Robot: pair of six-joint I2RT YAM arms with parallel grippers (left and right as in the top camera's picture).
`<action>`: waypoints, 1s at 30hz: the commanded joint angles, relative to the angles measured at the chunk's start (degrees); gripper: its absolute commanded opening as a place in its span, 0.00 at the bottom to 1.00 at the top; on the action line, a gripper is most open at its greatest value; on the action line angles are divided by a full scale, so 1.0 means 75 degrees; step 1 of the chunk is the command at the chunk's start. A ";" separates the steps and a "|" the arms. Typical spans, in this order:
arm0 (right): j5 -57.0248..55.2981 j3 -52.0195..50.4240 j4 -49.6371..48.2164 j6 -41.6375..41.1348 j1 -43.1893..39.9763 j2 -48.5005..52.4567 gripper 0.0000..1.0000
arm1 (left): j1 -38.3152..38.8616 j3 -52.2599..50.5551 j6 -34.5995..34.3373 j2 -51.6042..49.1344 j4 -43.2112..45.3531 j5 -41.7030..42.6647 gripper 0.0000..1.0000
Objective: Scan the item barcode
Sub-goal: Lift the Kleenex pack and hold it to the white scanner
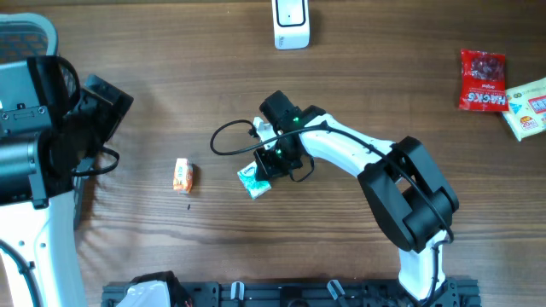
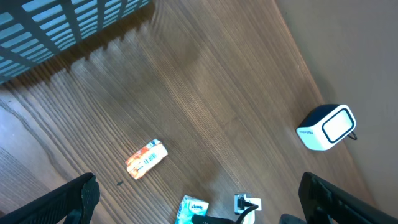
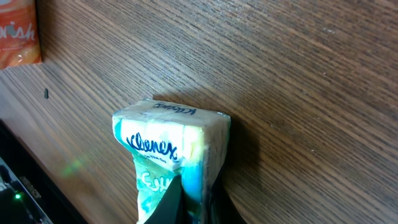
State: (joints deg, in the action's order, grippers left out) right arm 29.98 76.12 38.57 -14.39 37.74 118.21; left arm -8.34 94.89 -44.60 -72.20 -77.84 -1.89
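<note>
A brown wood-grain bench fills every view, and a blue slatted basket sits at its left side. The tissue pack lies mid-bench, its end pinched in the closed right fingers. The white scanner stands at the far edge, well apart. An orange packet lies left of the pack; a red bag and a pale packet lie far right. The left fingers hang spread wide, empty.

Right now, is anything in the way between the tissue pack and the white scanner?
Nothing visible. The right gripper pinches the tissue pack, and only bare table lies between it and the white scanner. The orange packet sits off to the side.
</note>
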 commanded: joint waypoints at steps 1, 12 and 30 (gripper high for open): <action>0.1029 -0.0079 -0.0096 0.0332 -0.0227 0.0052 0.04 | -0.0041 0.0000 0.0122 -0.0009 -0.0003 -0.0134 1.00; 0.8396 -0.0067 -0.3742 -0.1658 -0.3876 0.0061 0.04 | -0.0041 0.0000 0.0122 -0.0009 -0.0003 -0.0131 1.00; 0.8300 -0.0058 -0.9649 -0.8886 -0.5552 0.0061 0.04 | -0.0041 0.0000 0.0122 -0.0009 -0.0003 -0.0131 1.00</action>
State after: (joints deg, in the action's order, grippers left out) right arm 89.34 75.16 -33.50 -79.77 -1.63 118.32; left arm -8.34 94.83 -44.60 -72.20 -78.02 -1.89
